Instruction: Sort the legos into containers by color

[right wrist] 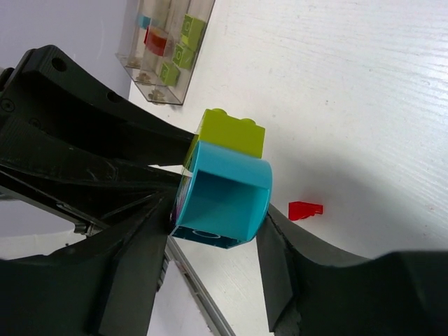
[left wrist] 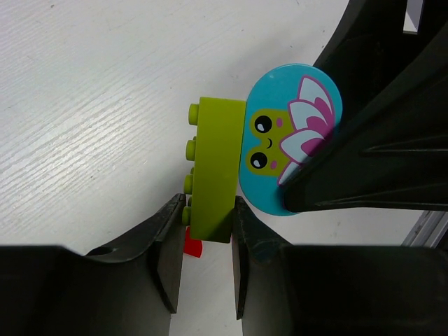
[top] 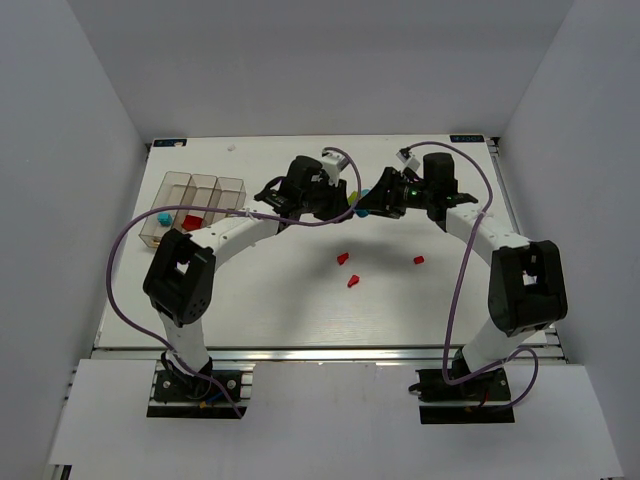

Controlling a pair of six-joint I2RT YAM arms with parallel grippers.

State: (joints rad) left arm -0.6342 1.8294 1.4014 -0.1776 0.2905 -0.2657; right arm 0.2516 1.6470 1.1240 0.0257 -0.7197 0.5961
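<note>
**Top external:** White table [top: 300, 310]. Clear containers [top: 200, 195] at left rear, holding a cyan lego [top: 163, 217] and a red brick [top: 192, 220]. Three red bits [top: 353, 281] lie loose at centre. Both arms' heads meet at rear centre.

**Left wrist:** Left gripper [left wrist: 206, 238], jaws drawn in narrow and clamped on one end of a lime green brick [left wrist: 213, 171]. The brick's flat face touches a cyan frog-print piece [left wrist: 290, 136].

**Right wrist:** Right gripper [right wrist: 213, 234], jaws pressed against both sides of the cyan frog-print piece, its hollow side showing. The lime green brick is joined behind it. Containers at upper left, well apart.
</note>
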